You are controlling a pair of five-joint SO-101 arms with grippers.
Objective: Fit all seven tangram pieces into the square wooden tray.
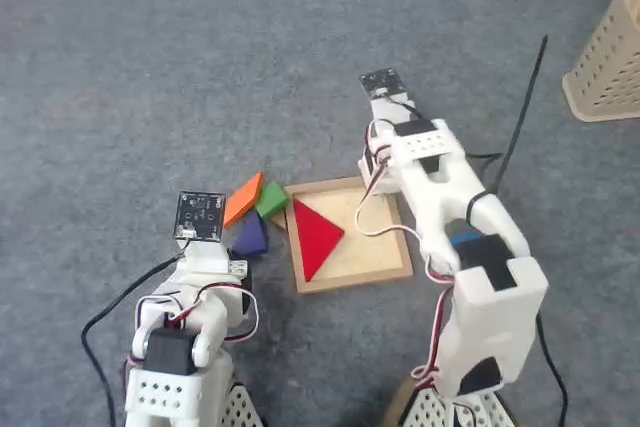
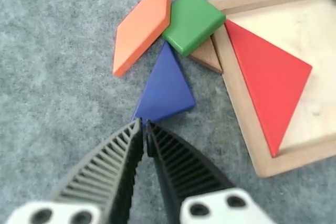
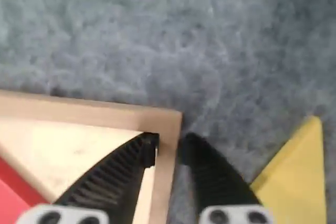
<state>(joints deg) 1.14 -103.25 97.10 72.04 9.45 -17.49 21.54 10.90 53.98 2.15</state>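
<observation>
Tray (image 1: 358,276) is pictured at frame centre with red triangle (image 1: 316,237) seated inside; blue triangle (image 2: 167,90) is seen outside, to its left. Left gripper (image 2: 143,125) is held closed, empty; right gripper (image 3: 168,145) is parted astride the tray's corner.

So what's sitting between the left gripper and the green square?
The blue triangle. In the left wrist view it lies flat, with its base just ahead of the left gripper and its apex at the edge of the green square.
</observation>
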